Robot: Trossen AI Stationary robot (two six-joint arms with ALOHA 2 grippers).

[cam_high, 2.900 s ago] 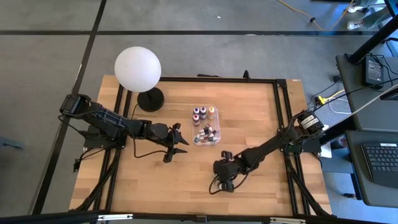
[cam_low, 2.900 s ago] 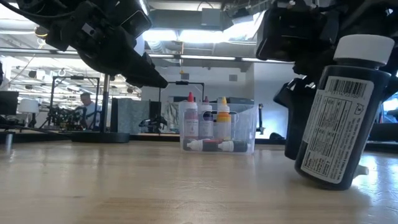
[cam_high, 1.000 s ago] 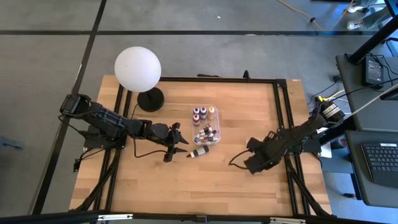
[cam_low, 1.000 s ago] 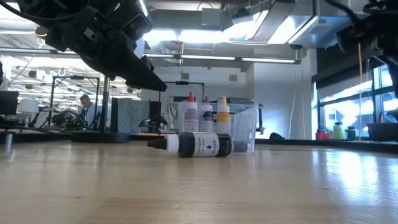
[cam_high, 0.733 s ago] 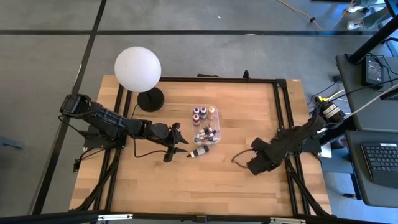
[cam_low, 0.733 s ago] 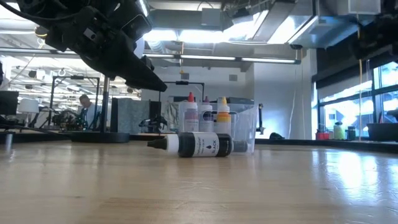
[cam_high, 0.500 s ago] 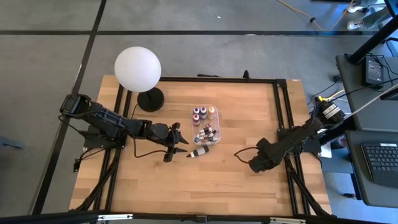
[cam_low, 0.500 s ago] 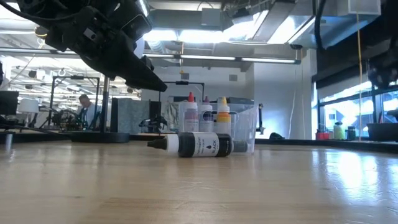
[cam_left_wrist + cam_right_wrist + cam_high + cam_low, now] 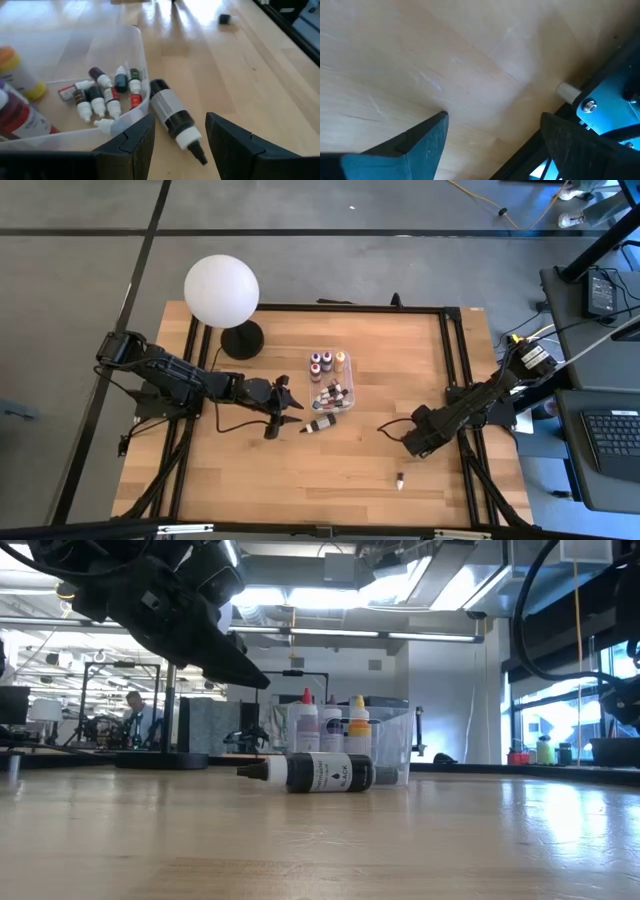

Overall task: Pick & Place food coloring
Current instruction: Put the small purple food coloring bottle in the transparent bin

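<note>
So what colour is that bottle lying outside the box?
Black with a white label, the bottle shows best in the left wrist view.

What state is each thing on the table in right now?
Black bottle: lying on its side beside the box.
Clear box: open, holds upright and lying bottles.
Small bottle: lying alone near the front edge.
Globe lamp: upright.
Left gripper: open, over the black bottle.
Right gripper: open, empty.

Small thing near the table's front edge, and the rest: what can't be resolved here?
- Small object, high view: too small to identify.
- Black bottle label, low view: print too small to read.
- Box left side, left wrist view: cut by the edge.
- Right claw, high view: fingers unclear against the arm.
</note>
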